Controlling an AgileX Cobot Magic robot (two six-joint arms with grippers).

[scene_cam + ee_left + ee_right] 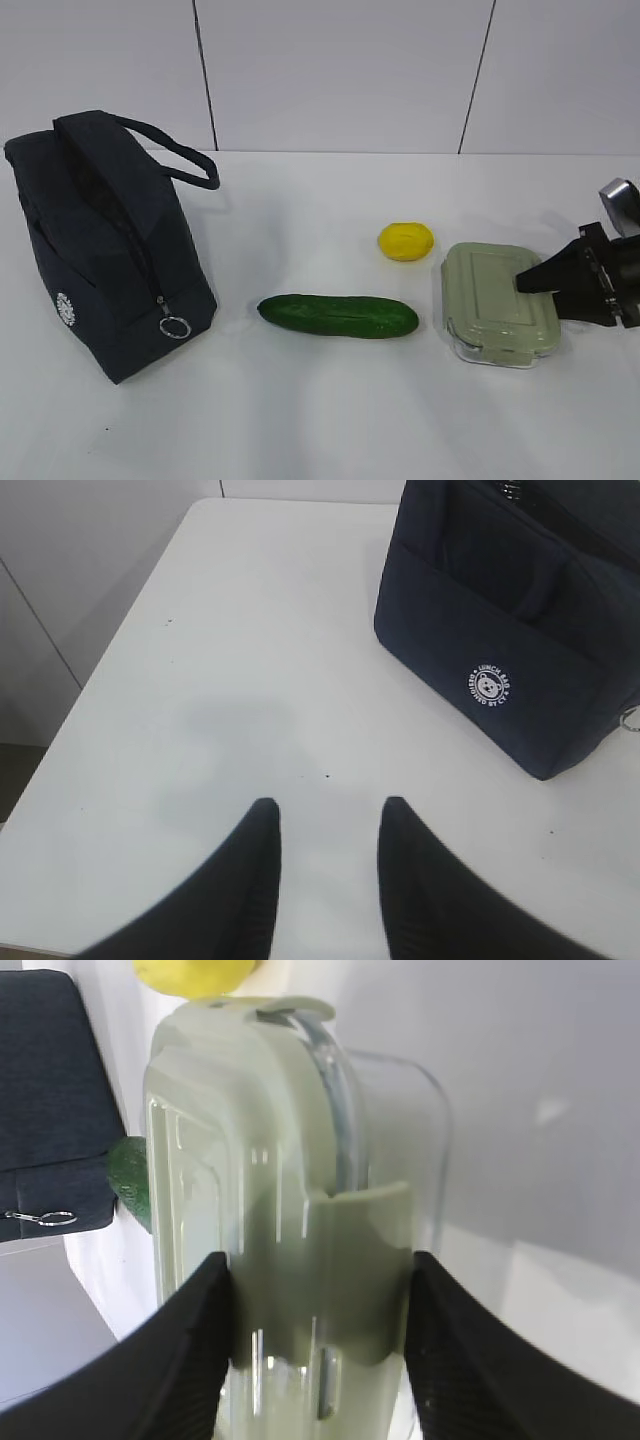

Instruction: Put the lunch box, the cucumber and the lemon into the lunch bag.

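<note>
We find the flat sage-green lidded lunch box with a clear base at the right of the white table, its long axis running near to far. Our right gripper straddles its right end, fingers against both faces, clamping it. Our left gripper hangs part open and empty, near the zipped navy fabric lunch bag.

Bright, even lighting. Soft shadows fall toward 6 o'clock. Glare streaks the lunch box lid; near fingers blurred.
</note>
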